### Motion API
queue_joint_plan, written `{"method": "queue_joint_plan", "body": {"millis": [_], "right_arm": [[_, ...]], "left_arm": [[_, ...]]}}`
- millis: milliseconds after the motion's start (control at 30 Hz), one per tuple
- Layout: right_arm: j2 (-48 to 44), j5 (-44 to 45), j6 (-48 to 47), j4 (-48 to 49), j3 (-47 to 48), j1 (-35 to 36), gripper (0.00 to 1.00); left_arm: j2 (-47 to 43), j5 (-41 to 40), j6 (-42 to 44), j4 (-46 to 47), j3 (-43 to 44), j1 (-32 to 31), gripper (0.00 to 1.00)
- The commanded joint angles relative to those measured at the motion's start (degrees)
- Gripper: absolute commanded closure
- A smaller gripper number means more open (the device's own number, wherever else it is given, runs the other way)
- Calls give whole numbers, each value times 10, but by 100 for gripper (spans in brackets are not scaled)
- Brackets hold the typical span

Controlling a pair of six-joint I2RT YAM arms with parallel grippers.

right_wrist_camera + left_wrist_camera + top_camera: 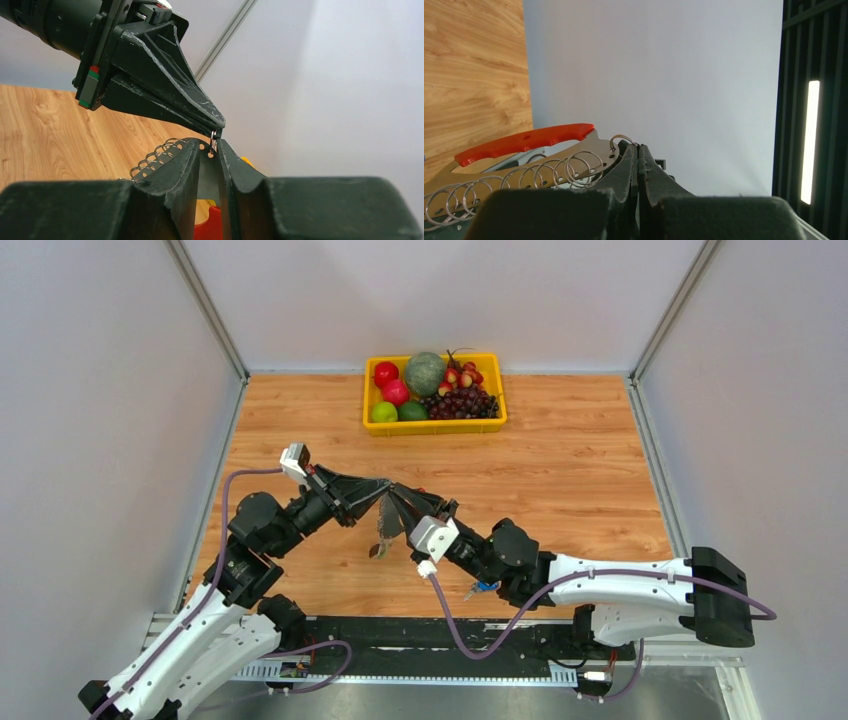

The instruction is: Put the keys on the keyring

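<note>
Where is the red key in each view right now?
Top external: not discernible, hidden where left gripper meets right gripper.
Left wrist: red key lower left, lying sideways.
Right wrist: red key bottom centre, between its own fingers.
Shared landmark: left gripper tips pinching the keyring.

Wooden table (580, 480) under me, pale walls (100, 390) at 9, 12 and 3 o'clock. Yellow crate (435, 426) at my 12 o'clock, against far edge. Inside crate: two red apples (386, 372) at 10 o'clock, green melon (424, 373) at 12, dark grapes (460, 403) at 4, small red fruits (464, 375) at 2, two green fruits (384, 412) at 8. Left wrist view: dark slatted panel (794, 100) at 3 o'clock, bright light strip (813, 135) on it.
</note>
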Motion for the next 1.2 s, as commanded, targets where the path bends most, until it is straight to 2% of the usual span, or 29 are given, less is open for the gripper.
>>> {"method": "queue_joint_plan", "body": {"millis": [0, 133, 300, 433, 733, 833, 933, 1033, 1167], "right_arm": [[3, 0, -6, 26, 28, 1, 77], [6, 2, -8, 14, 32, 2, 85], [3, 10, -4, 14, 26, 1, 88], [-4, 22, -9, 22, 17, 1, 100], [-21, 30, 6, -3, 20, 1, 100], [-25, 41, 22, -40, 39, 1, 100], [-30, 54, 47, -90, 63, 1, 100], [-42, 62, 71, -155, 87, 0, 100], [-61, 58, 101, -257, 126, -3, 100]], "left_arm": [[-6, 35, -15, 52, 1, -1, 100], [-15, 31, -22, 60, -9, -1, 100], [-17, 30, -21, 76, -10, -1, 100], [-19, 32, -23, 94, -12, 0, 100], [-21, 33, -20, 134, -18, -1, 99], [-18, 39, -8, 132, -18, -1, 78], [-17, 53, 11, 129, -23, -1, 75], [-18, 64, 32, 113, -22, -1, 62], [-14, 74, 76, 66, -2, -1, 57]]}}
